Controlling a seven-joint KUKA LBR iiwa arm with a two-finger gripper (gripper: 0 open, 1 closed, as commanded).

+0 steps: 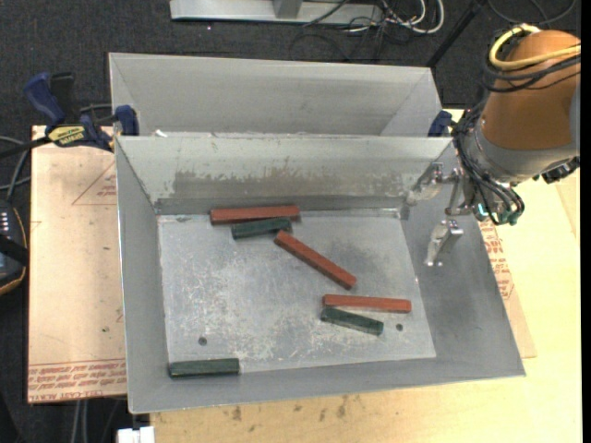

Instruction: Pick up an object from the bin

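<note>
nothing was picked up yet: the gripper (436,212) hung at the frame's right, apart and empty, above the sloping wall of the bin (462,321); the nearest red-brown bar (367,304) lay untouched, lower right.

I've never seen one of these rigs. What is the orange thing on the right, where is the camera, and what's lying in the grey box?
The orange-covered thing is a robot arm reaching in from the right. Its gripper, the metal claw at its end, hangs over the right sloping wall of the grey metal bin. The one camera looks down from above, slightly sideways. Six short bars lie on the bin floor: a red-brown back bar, a green bar beside it, a slanted red-brown bar, a red-brown and green pair at right, and a front-left green bar. The gripper holds none.
</note>
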